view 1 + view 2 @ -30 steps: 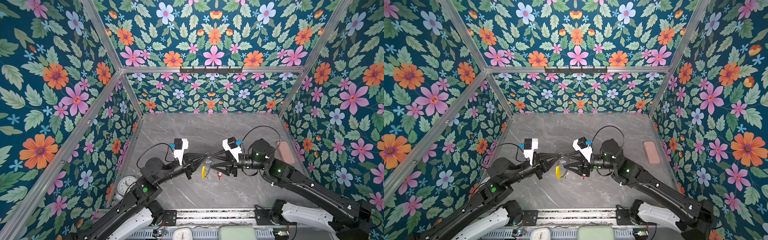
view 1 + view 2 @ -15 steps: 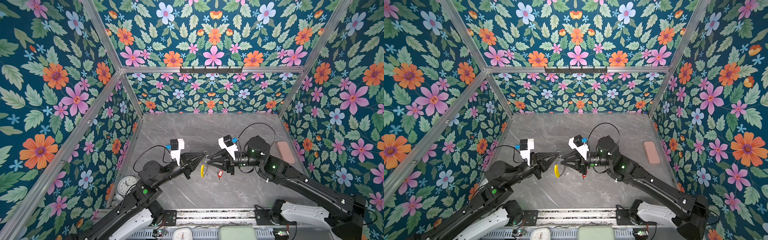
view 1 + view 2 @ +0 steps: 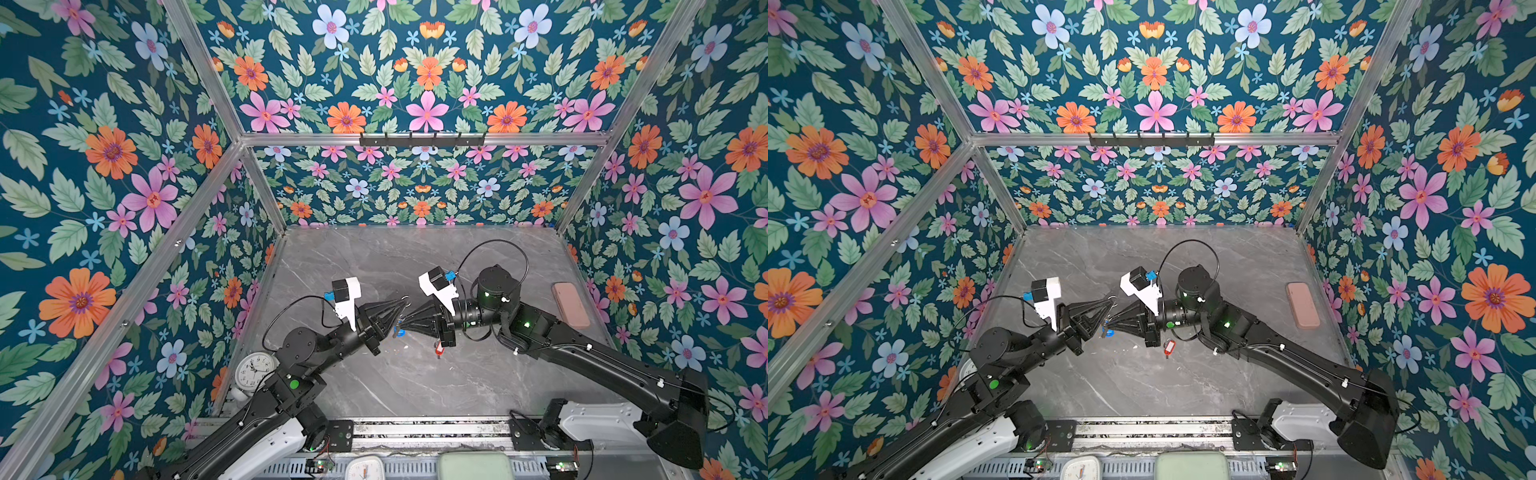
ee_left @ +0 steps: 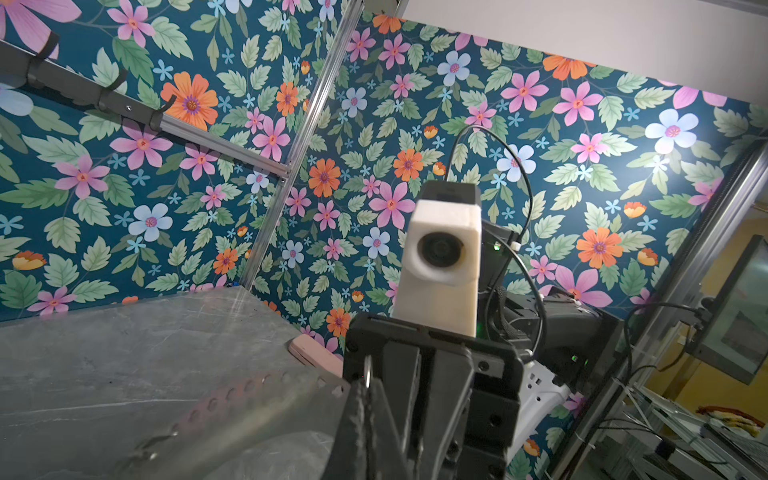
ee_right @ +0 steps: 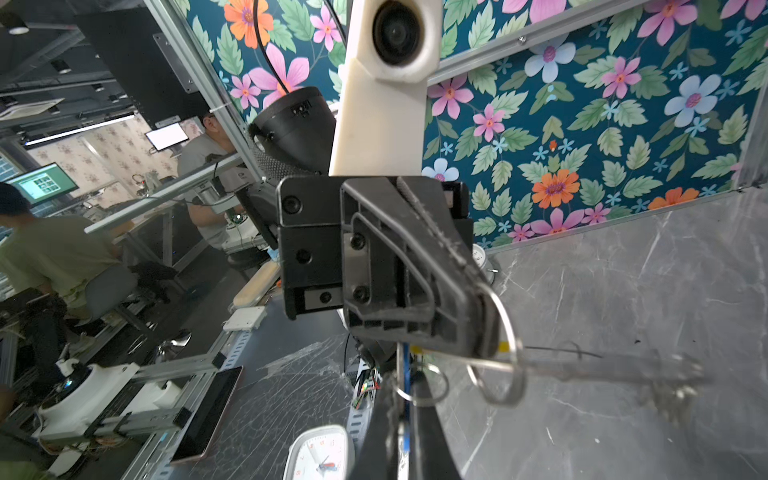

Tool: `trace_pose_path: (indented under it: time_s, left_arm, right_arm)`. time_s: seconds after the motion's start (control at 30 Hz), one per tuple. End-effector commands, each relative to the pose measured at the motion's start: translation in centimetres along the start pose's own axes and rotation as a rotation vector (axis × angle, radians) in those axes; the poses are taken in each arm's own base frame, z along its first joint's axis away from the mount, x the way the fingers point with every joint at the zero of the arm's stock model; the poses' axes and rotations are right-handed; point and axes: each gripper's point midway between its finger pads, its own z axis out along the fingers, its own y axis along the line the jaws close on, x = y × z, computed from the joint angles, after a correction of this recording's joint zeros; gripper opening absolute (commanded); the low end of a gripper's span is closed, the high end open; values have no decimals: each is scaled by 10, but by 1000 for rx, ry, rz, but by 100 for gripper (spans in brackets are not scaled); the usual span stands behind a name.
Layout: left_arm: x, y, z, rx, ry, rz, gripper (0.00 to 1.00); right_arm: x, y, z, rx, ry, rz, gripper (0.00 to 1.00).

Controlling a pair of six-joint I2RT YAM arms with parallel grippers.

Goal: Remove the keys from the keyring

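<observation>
One red-tagged key point(image 3: 1169, 347) lies loose (seemingly flat).

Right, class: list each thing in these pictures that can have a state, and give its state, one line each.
left claw: shut on the keyring.
right claw: shut on the blue-tagged key.
keyring: held above the table.
blue-tagged key: gripped; on or off the keyring, cannot tell.
red-tagged key: off the keyring, lying on the table.
pink case: closed, lying flat.
round white clock: partly hidden by the left arm.
</observation>
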Motion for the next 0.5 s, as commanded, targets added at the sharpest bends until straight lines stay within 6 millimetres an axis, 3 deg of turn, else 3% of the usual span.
trace_pose_path:
  time_s: [0.0, 0.27, 0.37, 0.47]
  left_arm:
    - [-2, 0, -3, -4, -11, 32, 0]
    - [-1, 15, -16, -116, 0, 89, 0]
    - [6, 28, -24, -181, 12, 90, 0]
    - [17, 40, -32, -231, 23, 81, 0]
  right_arm:
    - [-6, 9, -3, -27, -23, -22, 0]
    - [11, -4, -33, 96, -35, 44, 0]
    - [38, -32, -47, 222, -8, 157, 0]
    - [85, -66, -55, 348, 60, 325, 0]
